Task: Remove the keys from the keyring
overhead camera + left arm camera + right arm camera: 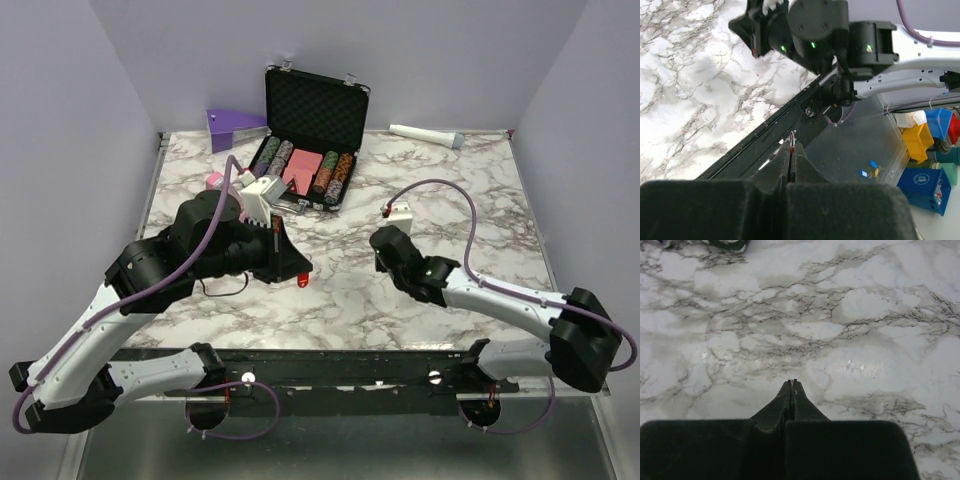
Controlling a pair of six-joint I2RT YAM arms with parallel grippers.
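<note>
Jaws on the left gripper (791, 150) were clamped on the red keyring (302, 283), held up at the centre of the top view, probably to steady it. The right gripper (792, 386) was closed at centre right, and I couldn't make out any keys.

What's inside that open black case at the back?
Rows of poker chips flank a pink box; foam lines the lid. The left arm hides the case's near-left corner.

Case (316, 140) at table (480, 180) rear — wedge (235, 127) left of it, tube (426, 134) right — keyring (302, 282) before it.
</note>
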